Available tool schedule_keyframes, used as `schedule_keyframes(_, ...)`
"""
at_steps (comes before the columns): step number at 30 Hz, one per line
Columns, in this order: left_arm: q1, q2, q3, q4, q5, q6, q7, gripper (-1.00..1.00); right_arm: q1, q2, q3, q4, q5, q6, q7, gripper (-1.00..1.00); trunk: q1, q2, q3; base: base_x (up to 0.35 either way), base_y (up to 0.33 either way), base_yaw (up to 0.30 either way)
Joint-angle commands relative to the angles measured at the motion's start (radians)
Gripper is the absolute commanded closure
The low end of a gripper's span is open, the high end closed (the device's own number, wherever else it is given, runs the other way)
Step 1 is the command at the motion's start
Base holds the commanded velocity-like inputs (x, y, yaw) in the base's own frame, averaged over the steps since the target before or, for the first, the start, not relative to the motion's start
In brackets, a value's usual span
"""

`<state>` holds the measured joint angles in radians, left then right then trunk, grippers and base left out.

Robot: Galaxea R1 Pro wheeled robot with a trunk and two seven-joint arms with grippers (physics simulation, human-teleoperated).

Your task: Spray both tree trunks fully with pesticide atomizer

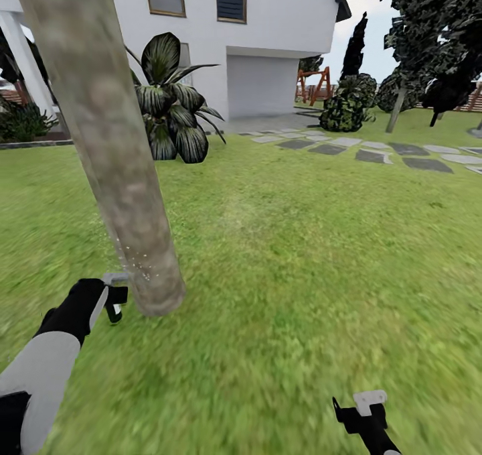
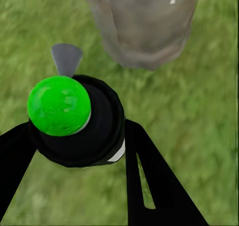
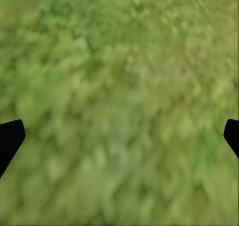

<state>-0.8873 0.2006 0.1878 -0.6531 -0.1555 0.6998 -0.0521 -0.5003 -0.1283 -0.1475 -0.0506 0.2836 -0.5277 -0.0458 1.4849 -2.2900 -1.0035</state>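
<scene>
**Left gripper held the atomizer at the foot of the near tree trunk**

Nearest to the robot, the right gripper hung low over the grass at the bottom right of the head view. In the right wrist view its two black fingertips stood far apart at the edges of the picture, with only blurry grass between them, so it was spread wide and carried nothing.

A little farther, on the robot's left side, the left gripper was clenched around the pesticide atomizer. The left wrist view showed this clearly: the black fingers pressed on both sides of the black round body, which had a bright green ball on top and a small grey nozzle pointed toward the trunk. In the head view the atomizer was mostly hidden by the gripper.

Just beside that gripper stood the tree trunk, thick and pale grey-brown, leaning in the picture from the upper left down to the grass. Small whitish specks of pesticide were scattered on its lowest part, near the gripper. The higher bark looked bare of them.

Beyond the trunk was a dark broad-leaved plant, then grey stepping stones to the right. Farthest away stood the white house, some dark bushes and a slimmer tree.
</scene>
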Motion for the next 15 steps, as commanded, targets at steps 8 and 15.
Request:
schedule_keyframes(8, -0.092, 0.012, -0.006, 0.0, -0.008, 0.071, -0.003, 1.0, 0.0, -0.005, 0.0, 0.0, 0.0, 0.0, 0.0, -1.0, 0.0, 0.0, 0.0, 0.0, 0.0, 0.024)
schedule_keyframes(15, -0.078, 0.009, -0.008, 0.0, -0.011, 0.069, -0.002, 1.0, 0.0, -0.006, 0.0, 0.0, 0.0, 0.0, 0.0, -1.0, 0.0, 0.0, 0.0, 0.0, -0.075, 0.0)
